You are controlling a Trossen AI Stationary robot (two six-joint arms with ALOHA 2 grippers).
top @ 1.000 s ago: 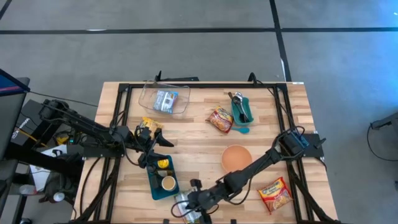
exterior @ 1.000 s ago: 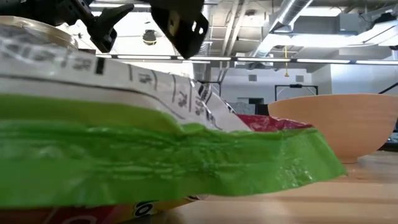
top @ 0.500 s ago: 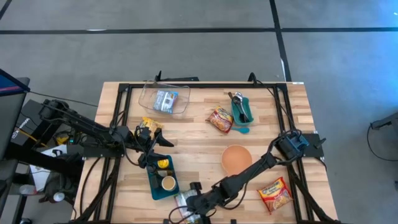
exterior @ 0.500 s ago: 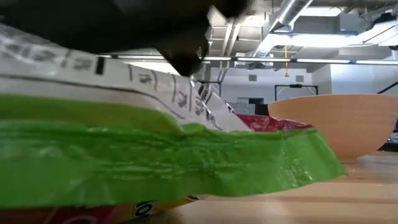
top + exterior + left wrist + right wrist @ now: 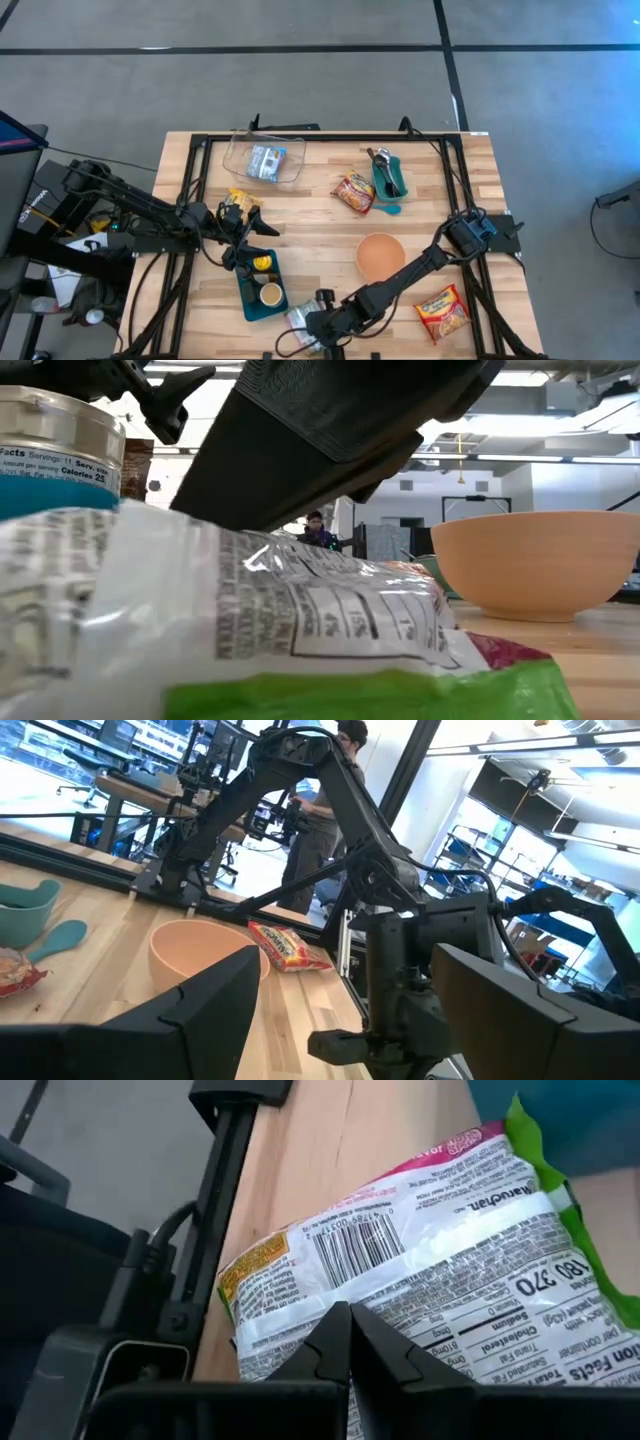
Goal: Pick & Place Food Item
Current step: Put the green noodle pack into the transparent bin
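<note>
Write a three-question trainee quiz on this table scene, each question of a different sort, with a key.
1. True or false: the right gripper is shut on the green-edged noodle packet near the table's front edge.
2. Multiple choice: what sits in the clear container at the back of the table?
A. a small blue packet
B. a spoon
C. an orange bowl
3. Fill in: the left gripper hovers, fingers apart, over the teal ____ holding a cup.

Key
1. True. The right wrist view shows the fingertips pinched together on the packet.
2. A. The small blue packet lies inside it.
3. tray
</note>
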